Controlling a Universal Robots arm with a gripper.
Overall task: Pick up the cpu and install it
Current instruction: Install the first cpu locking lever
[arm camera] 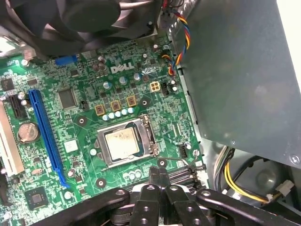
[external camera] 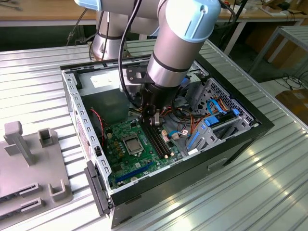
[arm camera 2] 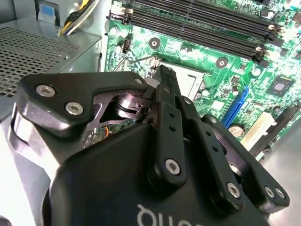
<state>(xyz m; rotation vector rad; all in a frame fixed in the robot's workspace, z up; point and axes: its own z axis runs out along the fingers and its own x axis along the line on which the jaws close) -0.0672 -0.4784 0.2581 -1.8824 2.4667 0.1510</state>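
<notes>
The cpu (arm camera: pixel 122 143) is a small square chip with a silver-grey top. It lies flat inside the metal-framed socket (arm camera: pixel 151 136) on the green motherboard (arm camera: pixel 84 70); in the exterior view the cpu (external camera: pixel 131 142) shows at the board's middle. My gripper (external camera: pixel 153 122) hangs inside the open computer case, just above the board, over the memory slots (external camera: pixel 160 140) beside the socket and apart from the chip. In both wrist views the two black fingers (arm camera: pixel 153 175) are pressed together with nothing between them. The gripper (arm camera 2: pixel 165 76) body hides part of the socket in the second wrist view.
A grey power-supply box (arm camera: pixel 244 70) stands close beside the socket. Coloured cables (external camera: pixel 211 115) and a drive cage fill the case at the exterior view's right. A long blue slot (arm camera: pixel 44 134) runs along the board. A grey fixture (external camera: pixel 29 163) sits on the ribbed table.
</notes>
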